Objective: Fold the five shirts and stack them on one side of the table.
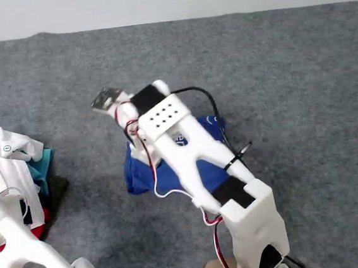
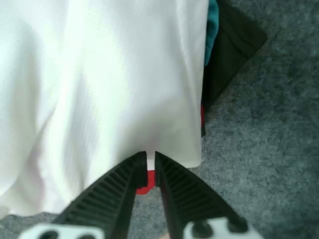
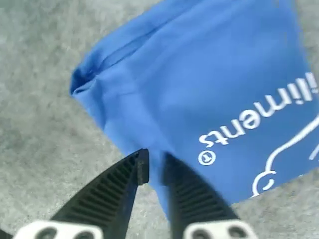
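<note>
Nearby, the blue shirt [image 1: 144,176] lies apart from the white-topped pile [image 1: 12,164].

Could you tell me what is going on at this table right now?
Two robot arms are working through a set of shirts. The right gripper is above an edge of the blue shirt, which lies folded in the middle of the table. The left gripper sits at the hem of the white shirt, which tops the pile at one side.
</note>
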